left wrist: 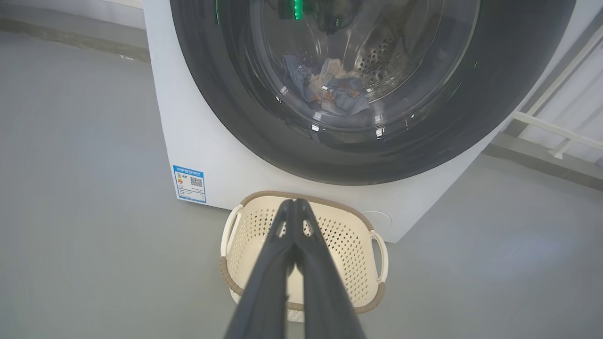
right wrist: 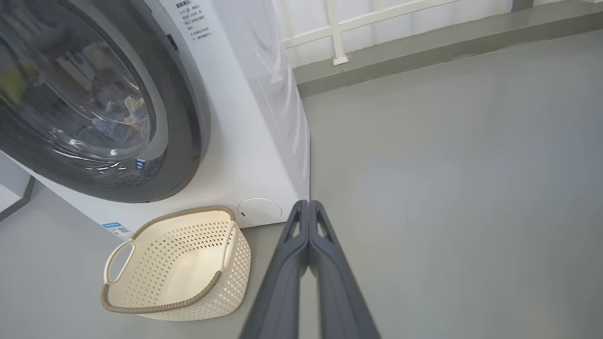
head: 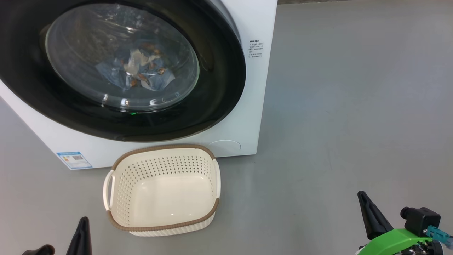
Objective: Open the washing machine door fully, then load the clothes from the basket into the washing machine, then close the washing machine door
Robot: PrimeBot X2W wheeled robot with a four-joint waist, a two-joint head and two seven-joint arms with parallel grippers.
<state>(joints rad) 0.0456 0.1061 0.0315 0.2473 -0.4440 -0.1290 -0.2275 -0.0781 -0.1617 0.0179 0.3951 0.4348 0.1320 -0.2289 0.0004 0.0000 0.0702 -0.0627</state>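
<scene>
While my left gripper (left wrist: 294, 202) and right gripper (right wrist: 308, 203) are each pinched tight on nothing, the basket (left wrist: 351, 235) sits just beyond the left one, and farther ahead the clothes (left wrist: 330, 92) lie behind the closed washing machine door (left wrist: 221, 113).

Obs., left gripper (left wrist: 295, 203): two long fingers (left wrist: 268, 282), matte dark slate-grey, broad at the base and tapering to slim tips. Each has a small triangular cut-out near the tip. The right gripper (right wrist: 308, 203) has the same build and the same cut-outs. Head view, 5 o'clock: bright green bracket (head: 396, 240) behind the right finger, boxy black plug (head: 421, 216) above it, translucent teal connector (head: 437, 234) at the plug's 4 o'clock.
</scene>
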